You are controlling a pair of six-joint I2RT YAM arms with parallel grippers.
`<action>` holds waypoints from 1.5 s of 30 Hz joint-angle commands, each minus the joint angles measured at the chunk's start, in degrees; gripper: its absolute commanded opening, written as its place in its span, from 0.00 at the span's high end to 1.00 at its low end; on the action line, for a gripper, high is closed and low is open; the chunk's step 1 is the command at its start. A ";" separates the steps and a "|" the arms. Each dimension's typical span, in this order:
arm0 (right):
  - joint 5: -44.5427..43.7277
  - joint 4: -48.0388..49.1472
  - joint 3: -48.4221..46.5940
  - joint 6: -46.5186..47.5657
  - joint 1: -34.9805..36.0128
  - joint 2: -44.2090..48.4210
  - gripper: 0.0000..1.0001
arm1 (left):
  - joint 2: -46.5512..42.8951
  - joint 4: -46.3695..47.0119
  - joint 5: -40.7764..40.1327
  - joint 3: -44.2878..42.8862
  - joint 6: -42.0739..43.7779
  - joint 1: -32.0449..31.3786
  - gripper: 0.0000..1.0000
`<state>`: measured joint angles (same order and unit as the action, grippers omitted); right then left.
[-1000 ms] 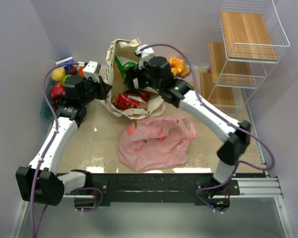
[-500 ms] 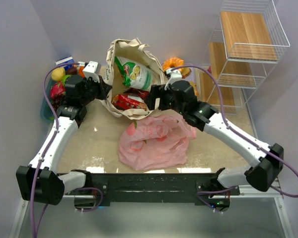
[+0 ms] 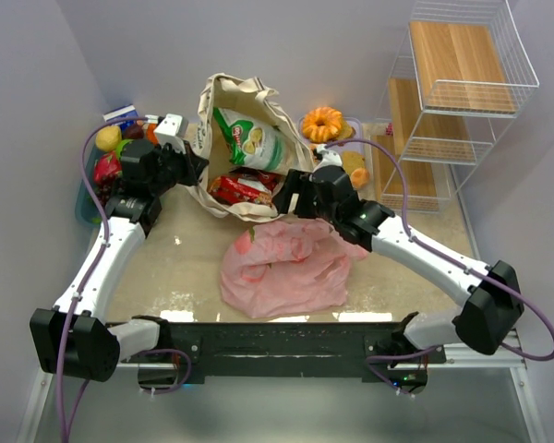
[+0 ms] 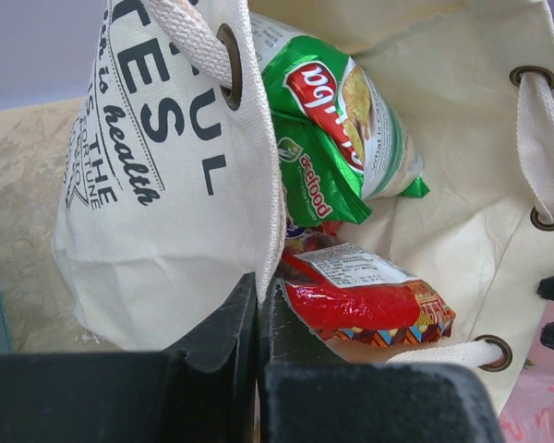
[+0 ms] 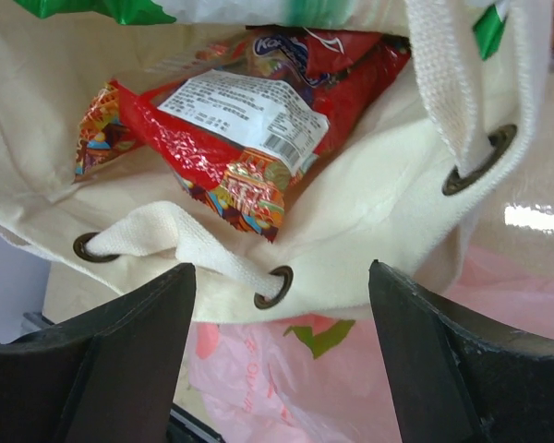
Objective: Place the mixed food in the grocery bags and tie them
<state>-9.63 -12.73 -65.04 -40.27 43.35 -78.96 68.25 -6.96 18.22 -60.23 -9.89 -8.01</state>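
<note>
From above, a cream canvas tote (image 3: 231,88) with dark lettering is seen open, a green crinkly snack packet (image 3: 249,138) and a red crinkly packet (image 3: 240,189) inside. An orange ring-shaped cake (image 3: 322,122) is seen outside, just beside it.

In the left wrist view, the left gripper (image 4: 258,314) is clamped on the tote's side wall.

In the right wrist view, the right gripper (image 5: 282,305) is held wide apart near a woven loop handle (image 5: 194,245), which could be snagged, dragging the wall from that pinch.
</note>
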 commanded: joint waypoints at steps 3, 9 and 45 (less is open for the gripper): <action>-2.50 2.18 1.93 -3.24 -0.20 8.55 0.21 | -0.48 3.09 -0.73 -1.21 0.31 0.36 1.00; -2.41 0.52 0.35 -2.88 -0.20 8.30 0.22 | -0.57 3.18 -0.55 -1.21 0.22 0.36 1.00; 5.85 12.92 -22.99 9.74 -1.69 -11.20 1.00 | 0.39 3.53 -2.66 -11.83 -2.76 6.78 1.00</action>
<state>-5.10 -2.52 -69.14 -42.17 41.98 -89.73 68.64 -8.56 16.67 -62.57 -9.87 -5.78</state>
